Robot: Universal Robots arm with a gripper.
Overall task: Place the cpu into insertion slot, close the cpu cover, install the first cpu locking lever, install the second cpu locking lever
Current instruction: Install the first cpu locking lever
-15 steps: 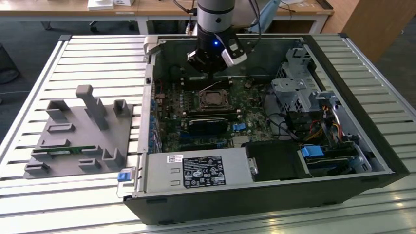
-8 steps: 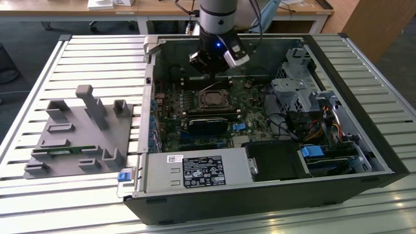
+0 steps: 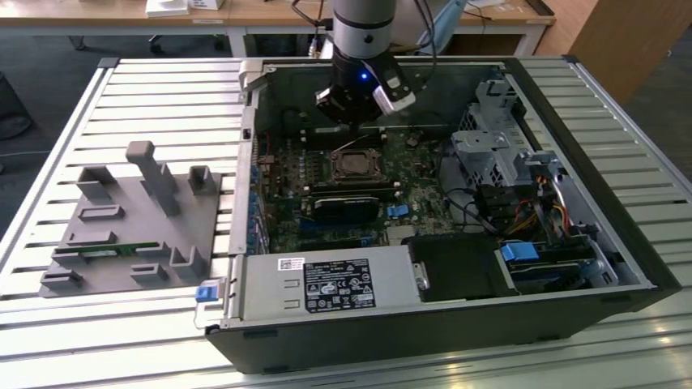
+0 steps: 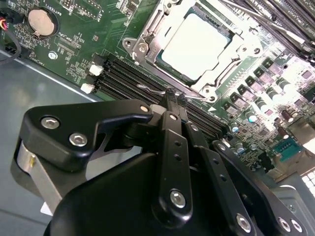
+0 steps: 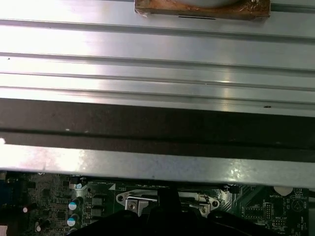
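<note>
1. second wrist view: my claw is pressed together, empty, next to a thin wire lever beside the socket.
2. the cpu sits in the socket, cover closed around it.

Cpu seated in socket, cpu cover shut.

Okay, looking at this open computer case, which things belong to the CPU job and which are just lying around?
Job: cpu seated in its socket; cpu cover closed around it; locking lever at the hand.

Lying about: grey fixture tray, power supply, coin battery.
</note>
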